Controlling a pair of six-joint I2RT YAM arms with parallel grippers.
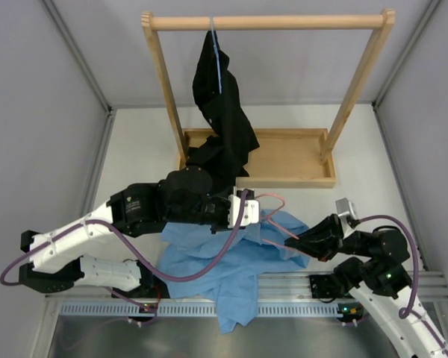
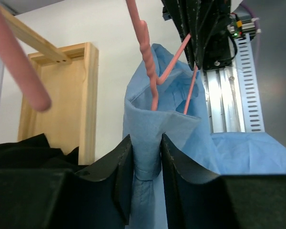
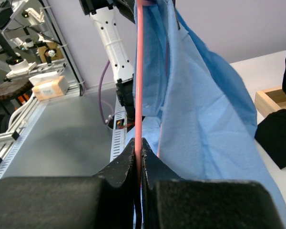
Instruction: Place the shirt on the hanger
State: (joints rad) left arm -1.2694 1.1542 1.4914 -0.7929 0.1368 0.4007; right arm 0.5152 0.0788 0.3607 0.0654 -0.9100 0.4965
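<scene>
The light blue shirt lies bunched at the table's front middle, part of it lifted. My left gripper is closing on a fold of the shirt, held up near the collar. The pink wire hanger sticks out above the shirt, hook up, its wires running down into the cloth. My right gripper is shut on one wire of the hanger, with the shirt draped just to its left.
A wooden rack with a tray base stands at the back. A black garment hangs from it on a pale blue hanger and spills onto the tray. An aluminium rail runs along the front edge.
</scene>
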